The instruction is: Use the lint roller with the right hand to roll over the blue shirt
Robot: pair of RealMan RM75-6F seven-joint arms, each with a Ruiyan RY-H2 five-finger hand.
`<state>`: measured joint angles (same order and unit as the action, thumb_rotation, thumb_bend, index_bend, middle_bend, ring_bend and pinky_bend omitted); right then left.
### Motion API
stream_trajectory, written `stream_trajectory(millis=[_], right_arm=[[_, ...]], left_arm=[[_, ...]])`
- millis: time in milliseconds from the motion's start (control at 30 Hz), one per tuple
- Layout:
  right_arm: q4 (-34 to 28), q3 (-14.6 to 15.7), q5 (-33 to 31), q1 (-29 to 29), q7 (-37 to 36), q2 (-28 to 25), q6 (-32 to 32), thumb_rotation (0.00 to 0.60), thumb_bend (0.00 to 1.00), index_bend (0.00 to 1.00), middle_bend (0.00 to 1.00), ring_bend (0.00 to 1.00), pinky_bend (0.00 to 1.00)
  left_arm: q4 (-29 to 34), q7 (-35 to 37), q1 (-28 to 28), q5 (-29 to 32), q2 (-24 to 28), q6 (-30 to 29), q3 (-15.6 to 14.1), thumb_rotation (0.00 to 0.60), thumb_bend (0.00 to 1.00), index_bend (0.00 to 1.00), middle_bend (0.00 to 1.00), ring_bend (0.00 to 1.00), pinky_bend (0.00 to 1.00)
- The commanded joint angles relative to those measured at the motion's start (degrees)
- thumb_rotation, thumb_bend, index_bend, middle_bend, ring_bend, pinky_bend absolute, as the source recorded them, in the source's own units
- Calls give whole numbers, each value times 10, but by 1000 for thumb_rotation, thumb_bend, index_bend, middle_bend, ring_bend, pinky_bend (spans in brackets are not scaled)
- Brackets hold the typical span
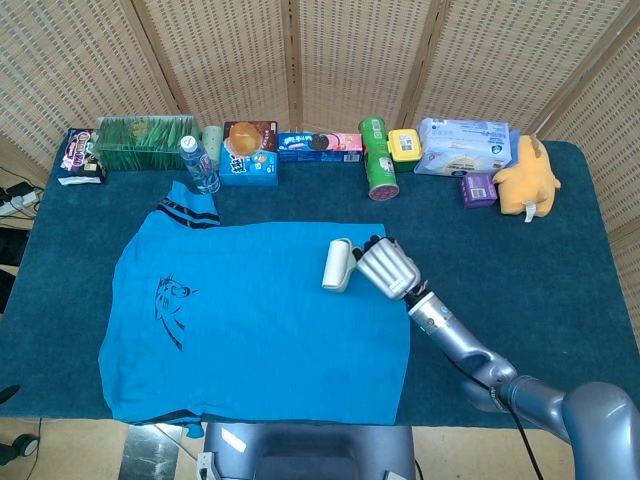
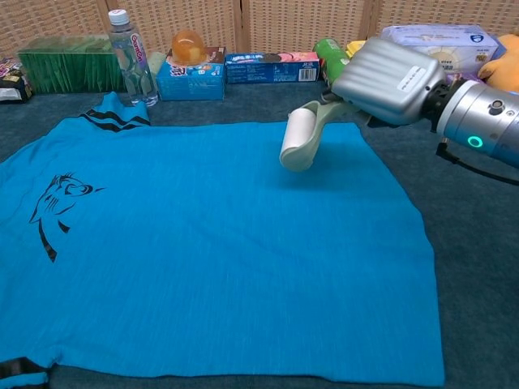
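Lint roller (image 1: pixel 339 265), pale, with its white roll pointing to the robot's left, held over the upper right part of the blue shirt (image 1: pixel 260 315); in the chest view it appears to hang just above the cloth, though contact cannot be told for certain. The right hand (image 1: pixel 388 266) is clamped around the roller's handle, the arm reaching in from the lower right. The left hand shows in neither view. The shirt lies flat and spread on the dark blue tablecloth (image 1: pixel 520 260), a black print near its left side. Along the far edge stand a water bottle (image 1: pixel 200 164), a green can (image 1: pixel 378 160), boxes of snacks, a tissue pack (image 1: pixel 463 145) and a yellow plush toy (image 1: pixel 528 178). Step in hand, by judgement: roller positioned for a stroke. The next move calls for lowering the roll flat onto the fabric and drawing it across without bunching the cloth.
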<state>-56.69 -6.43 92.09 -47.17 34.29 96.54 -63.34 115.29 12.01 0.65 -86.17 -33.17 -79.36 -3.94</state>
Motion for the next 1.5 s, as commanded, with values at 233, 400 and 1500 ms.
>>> stream_trajectory(millis=[233,400,1500], right_arm=[[18,3,0,-7,8,6,9,600,1000,623,640,611,1000],[46,12,19,-10,27,20,-10,600,1000,623,639,610,1000],[20,-15,-28,-52,224,73,60,600,1000,623,639,610,1000]], left_arm=[[1,-1,1,0,0,1,0,600,122,0,0,0,40],[2,-1,0,1,0,0,0,600,122,0,0,0,40],[-3,12,1,2,3,1,0,600,122,0,0,0,40]])
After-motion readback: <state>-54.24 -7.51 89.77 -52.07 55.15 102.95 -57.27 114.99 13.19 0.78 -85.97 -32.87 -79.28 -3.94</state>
